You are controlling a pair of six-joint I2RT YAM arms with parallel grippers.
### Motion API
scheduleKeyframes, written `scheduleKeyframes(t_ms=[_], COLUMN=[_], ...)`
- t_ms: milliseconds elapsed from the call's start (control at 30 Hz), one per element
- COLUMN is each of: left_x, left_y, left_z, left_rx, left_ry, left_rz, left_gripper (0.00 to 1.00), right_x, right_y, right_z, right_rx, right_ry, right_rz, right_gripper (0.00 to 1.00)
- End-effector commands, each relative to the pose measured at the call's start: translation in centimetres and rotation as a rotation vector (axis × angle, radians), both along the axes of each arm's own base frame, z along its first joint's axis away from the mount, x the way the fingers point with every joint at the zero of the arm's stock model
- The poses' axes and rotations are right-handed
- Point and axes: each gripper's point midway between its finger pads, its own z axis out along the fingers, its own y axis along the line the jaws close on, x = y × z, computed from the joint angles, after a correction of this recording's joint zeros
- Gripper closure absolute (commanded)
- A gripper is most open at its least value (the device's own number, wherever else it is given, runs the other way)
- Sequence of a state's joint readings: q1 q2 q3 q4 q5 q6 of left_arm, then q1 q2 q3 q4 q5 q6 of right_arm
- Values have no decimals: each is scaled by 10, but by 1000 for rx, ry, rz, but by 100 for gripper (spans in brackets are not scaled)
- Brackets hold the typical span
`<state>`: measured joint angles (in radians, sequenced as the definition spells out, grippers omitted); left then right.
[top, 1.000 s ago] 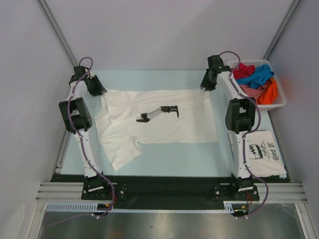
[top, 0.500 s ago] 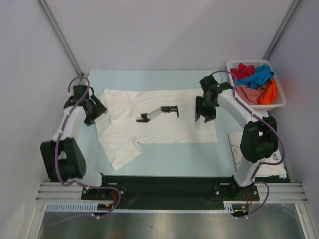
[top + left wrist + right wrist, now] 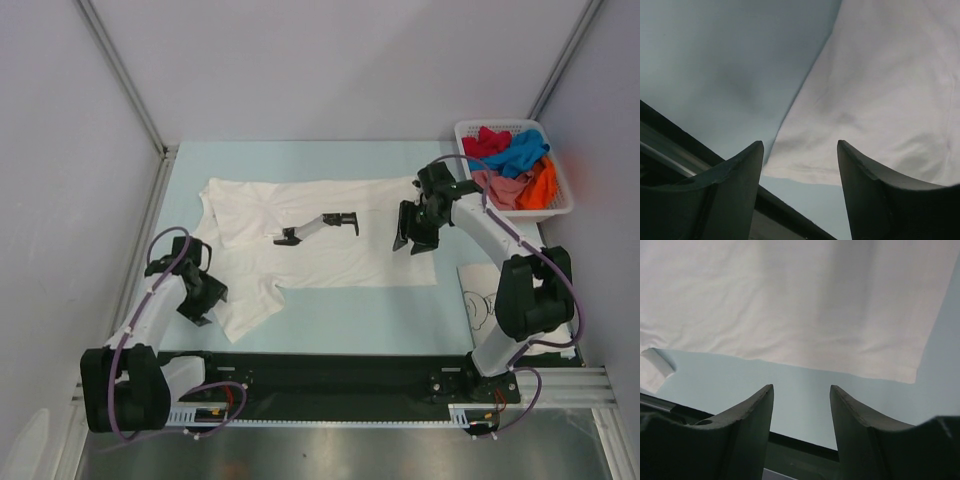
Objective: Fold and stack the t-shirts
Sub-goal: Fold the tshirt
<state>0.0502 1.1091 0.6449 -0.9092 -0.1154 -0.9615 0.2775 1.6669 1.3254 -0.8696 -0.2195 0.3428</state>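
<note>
A plain white t-shirt (image 3: pixel 330 255) lies spread flat across the middle of the table, with a small black and grey shape (image 3: pixel 320 224) on its chest. My left gripper (image 3: pixel 208 303) hovers open by the shirt's near-left sleeve. In the left wrist view the sleeve's hem (image 3: pixel 875 100) lies just beyond the open left gripper (image 3: pixel 799 147), nothing between the fingers. My right gripper (image 3: pixel 408 240) is open above the shirt's right side. The right wrist view shows the shirt's edge (image 3: pixel 790 300) beyond the empty right gripper (image 3: pixel 801 387).
A white lattice basket (image 3: pixel 560 205) at the far right holds red, blue, pink and orange shirts (image 3: pixel 512 160). A folded white shirt with black print (image 3: pixel 485 300) lies near right, partly behind the right arm. A black rail (image 3: pixel 330 365) borders the pale blue table (image 3: pixel 340 315).
Both grippers opened and left the shirt's far corners. The left arm swung down to the near-left sleeve. The right arm moved toward the near edge over the shirt's right side.
</note>
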Motion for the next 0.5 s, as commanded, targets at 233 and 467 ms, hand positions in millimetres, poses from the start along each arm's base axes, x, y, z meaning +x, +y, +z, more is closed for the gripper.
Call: scheduleKeyframes(t_ms=[233,467], left_x=[5,9], left_y=[3,2], left_z=[-18,-33], left_rx=[18,6], left_ry=[18,23], left_rz=[51,45], left_gripper=[48,49], right_x=[-18,-20], right_y=[-23,-43], right_z=[5,6], right_rx=[28,18], right_ry=[-16,-10], right_rz=[-51,-111], right_gripper=[45,45])
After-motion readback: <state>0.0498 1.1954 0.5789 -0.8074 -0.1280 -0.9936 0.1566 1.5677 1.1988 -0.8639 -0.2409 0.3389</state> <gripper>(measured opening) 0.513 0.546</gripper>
